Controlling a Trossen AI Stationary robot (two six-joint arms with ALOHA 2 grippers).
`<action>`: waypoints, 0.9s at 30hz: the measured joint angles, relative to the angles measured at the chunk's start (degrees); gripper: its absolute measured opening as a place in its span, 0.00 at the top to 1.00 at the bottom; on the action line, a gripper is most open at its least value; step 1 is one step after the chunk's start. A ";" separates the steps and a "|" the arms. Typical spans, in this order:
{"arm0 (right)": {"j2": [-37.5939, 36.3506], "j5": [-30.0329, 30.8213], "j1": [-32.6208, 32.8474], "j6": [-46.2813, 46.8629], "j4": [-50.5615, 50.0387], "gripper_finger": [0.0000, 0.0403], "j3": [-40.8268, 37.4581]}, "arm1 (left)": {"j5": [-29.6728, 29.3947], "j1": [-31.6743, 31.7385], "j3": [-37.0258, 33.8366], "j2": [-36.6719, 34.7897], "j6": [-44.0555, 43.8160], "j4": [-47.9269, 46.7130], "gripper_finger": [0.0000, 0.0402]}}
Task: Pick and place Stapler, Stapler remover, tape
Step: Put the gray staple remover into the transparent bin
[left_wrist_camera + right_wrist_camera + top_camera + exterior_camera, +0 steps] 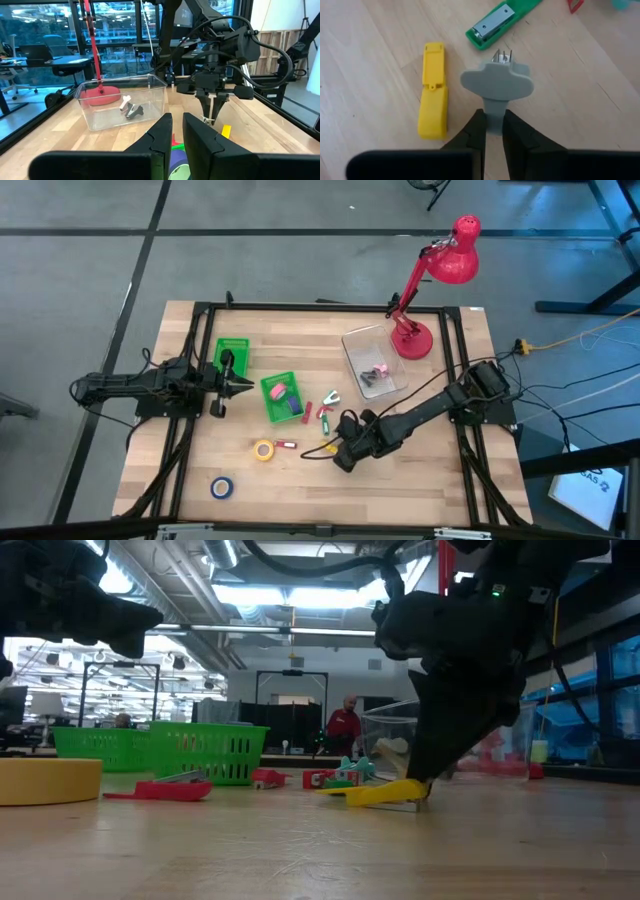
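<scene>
Nearest the low camera, a yellow tape roll (45, 781) lies on the wooden table (420, 480), with a red stapler (160, 789) just beyond it. The right gripper (492, 131), low over the table's middle, pinches the stem of a grey staple remover (497, 85) between its fingers; a yellow stapler (433, 104) and a green stapler (501, 21) lie just beside it. The left gripper (173, 135), fingers nearly pressed together and holding nothing, hovers between two green bins (281, 397). A blue tape roll (222, 487) lies near the table's front edge.
</scene>
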 joint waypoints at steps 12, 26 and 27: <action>-6.75 -1.01 0.94 -0.14 -8.42 0.91 7.39 | 0.00 0.00 0.00 0.00 0.00 0.00 0.89; -15.27 5.85 -2.19 -5.53 -27.18 0.91 22.09 | 0.00 0.00 0.00 0.00 0.00 -0.02 0.89; -15.74 6.34 -2.82 -6.08 -27.97 0.91 22.41 | 0.00 0.00 0.00 -0.01 0.01 -0.02 0.89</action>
